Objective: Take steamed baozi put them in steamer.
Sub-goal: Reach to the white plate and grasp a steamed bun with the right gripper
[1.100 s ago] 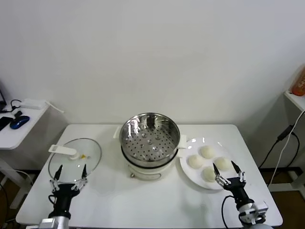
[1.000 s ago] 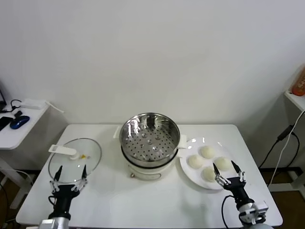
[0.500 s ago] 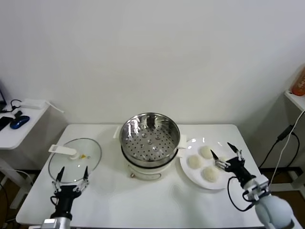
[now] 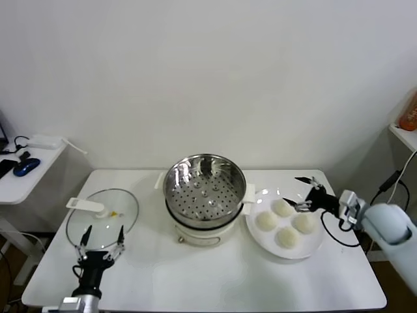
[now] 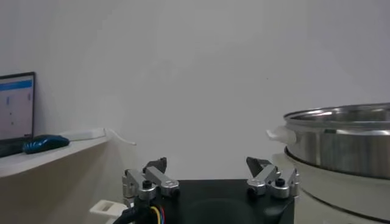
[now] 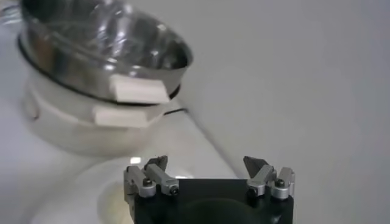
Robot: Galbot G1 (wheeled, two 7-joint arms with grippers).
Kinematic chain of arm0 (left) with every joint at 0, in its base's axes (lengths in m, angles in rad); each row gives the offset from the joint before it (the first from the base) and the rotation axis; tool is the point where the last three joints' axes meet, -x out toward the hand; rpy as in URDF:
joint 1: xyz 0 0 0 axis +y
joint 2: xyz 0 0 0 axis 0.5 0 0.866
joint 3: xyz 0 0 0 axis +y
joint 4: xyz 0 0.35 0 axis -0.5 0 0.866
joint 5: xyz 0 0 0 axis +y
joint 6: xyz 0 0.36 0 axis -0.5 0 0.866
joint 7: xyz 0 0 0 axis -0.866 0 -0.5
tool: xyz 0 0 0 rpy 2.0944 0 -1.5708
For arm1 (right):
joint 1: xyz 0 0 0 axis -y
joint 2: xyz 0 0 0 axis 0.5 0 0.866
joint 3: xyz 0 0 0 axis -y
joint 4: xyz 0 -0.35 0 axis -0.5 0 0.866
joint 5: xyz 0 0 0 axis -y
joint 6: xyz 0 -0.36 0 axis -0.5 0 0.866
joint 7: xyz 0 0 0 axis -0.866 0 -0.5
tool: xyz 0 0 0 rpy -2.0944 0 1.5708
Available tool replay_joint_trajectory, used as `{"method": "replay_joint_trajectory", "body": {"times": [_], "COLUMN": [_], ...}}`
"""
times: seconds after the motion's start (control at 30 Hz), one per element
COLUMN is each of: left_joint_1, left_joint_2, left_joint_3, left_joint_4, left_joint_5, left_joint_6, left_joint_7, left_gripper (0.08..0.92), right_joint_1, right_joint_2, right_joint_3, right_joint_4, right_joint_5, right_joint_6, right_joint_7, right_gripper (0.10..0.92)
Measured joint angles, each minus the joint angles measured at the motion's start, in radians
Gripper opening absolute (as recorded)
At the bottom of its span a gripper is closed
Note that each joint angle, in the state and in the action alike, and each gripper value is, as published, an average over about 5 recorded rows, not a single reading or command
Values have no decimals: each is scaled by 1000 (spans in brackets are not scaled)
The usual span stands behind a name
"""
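- The white desk has a wide bare strip along its near edge, from the left tool across to below the plate; the far right corner behind the plate is also bare.
- The steamer stands mid-desk toward the back on its white cooker base, its perforated floor holding nothing.
- The glass lid lies flat on the left part of the desk, well apart from the steamer, its white handle pointing toward the left edge.
- The white plate sits just beside the cooker base on the right, near the desk's right edge.
- Four steamed baozi lie clustered on the plate, all still outside the steamer.
- The right tool hovers above the plate's far side, beside the rearmost bun, its fingers spread and holding nothing; the right arm reaches in from the right edge.
- In the right wrist view the steamer rim and its white side tabs lie ahead of the spread fingers.
- The left tool waits at the near left edge, just in front of the lid, fingers spread and gripping nothing.
- Compared with a second ago, the right tool has gone from the near right edge, in front of the plate, up and back to the plate's far side; the left tool, lid, steamer and buns are unchanged.
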Motion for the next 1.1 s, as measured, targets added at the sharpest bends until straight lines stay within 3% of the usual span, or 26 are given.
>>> {"method": "replay_joint_trajectory", "body": {"times": [0.27,0.5,1.1], "left_joint_1": [-4,-4,0], "left_joint_2": [9,7,-5], "left_joint_3": [-1,6,9], "left_joint_4": [0,-8,-12], "left_joint_5": [2,10,23], "left_joint_6": [1,4,3], "left_joint_7": [-2,2,2], "left_gripper": [823,823,823], "right_joint_1": [419,657,757], "right_joint_2": [16,80,260], "right_joint_3": [-451,-743,-926], "right_joint_4": [-175,-313,-529], "right_joint_5": [-29,-63,-187], "right_joint_6": [19,37,44], "right_joint_7": [-190,-272,-301], "right_gripper": [823,823,823]}}
